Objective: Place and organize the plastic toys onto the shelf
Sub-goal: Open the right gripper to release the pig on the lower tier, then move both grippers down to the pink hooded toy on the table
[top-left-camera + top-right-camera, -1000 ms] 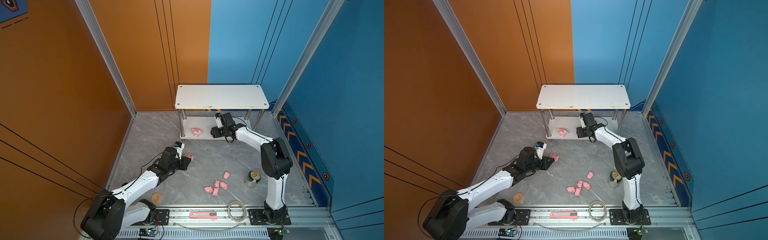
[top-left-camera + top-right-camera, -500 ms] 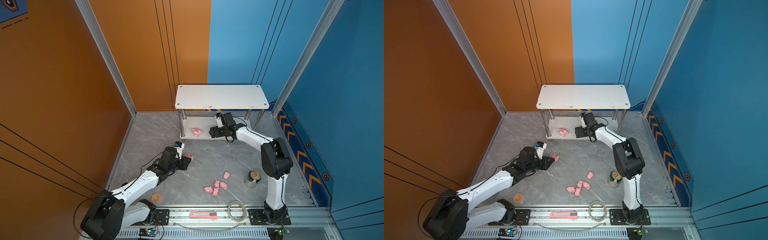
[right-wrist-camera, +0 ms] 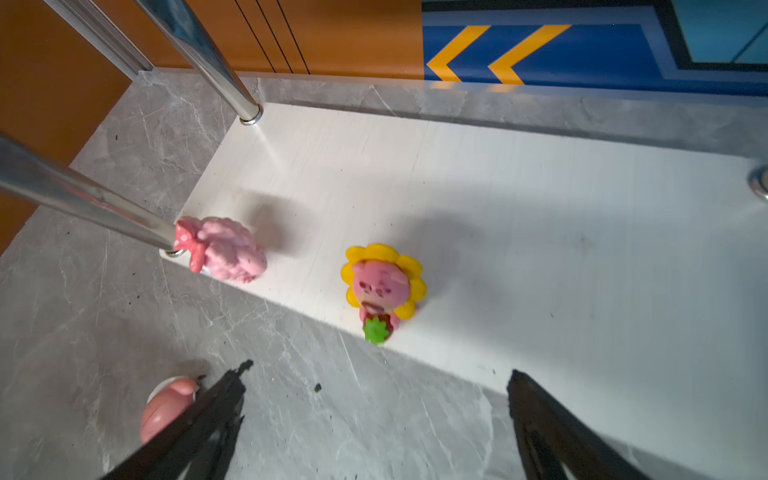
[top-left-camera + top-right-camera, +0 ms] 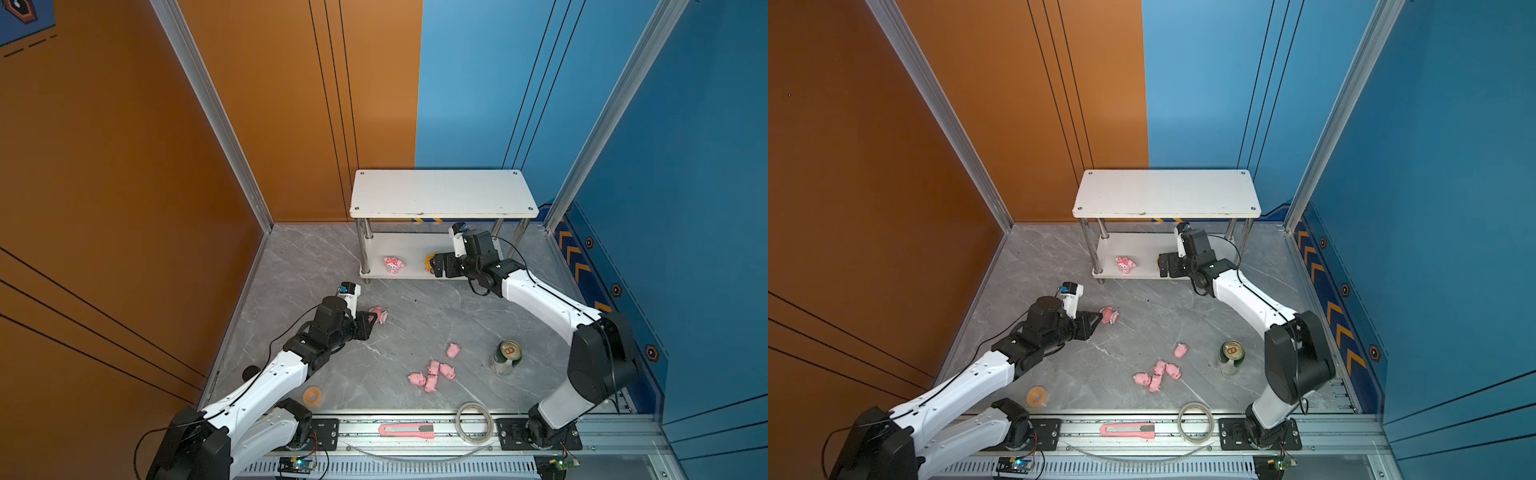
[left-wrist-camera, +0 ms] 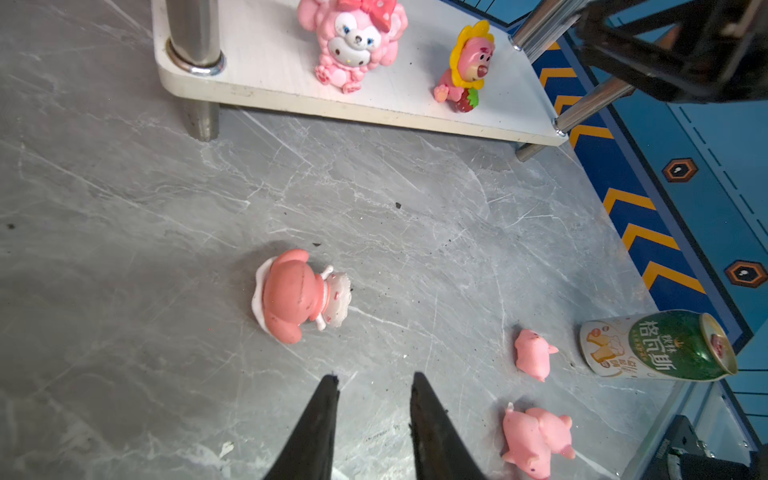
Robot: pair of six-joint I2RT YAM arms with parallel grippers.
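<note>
Right now two of the larger toys stand upright on the lower tier of the white shelf. The bow figurine, pink and white with a red bow, is near a front chrome leg. The sunflower figurine stands beside it, close to the tier's front edge, with a strawberry at its feet.

The right gripper is held well above the level of that lower tier, at its front. Its jaws are spread wide with nothing between them, and the sunflower figurine sits just beyond the gap, apart from both fingers. In a top view this gripper covers most of that toy, so only a sliver of yellow shows.

The third figurine, pink with white trim, lies on its side on the grey floor, well in front of the shelf. The left gripper points at it from close by, its fingers parted only a little and gripping nothing. The tips are well above the toy.

Five small pink pigs lie on the floor nearer the rail. Four are bunched together, and one lies a little apart, towards the upright green can. A pink utility knife rests on the rail.
</note>
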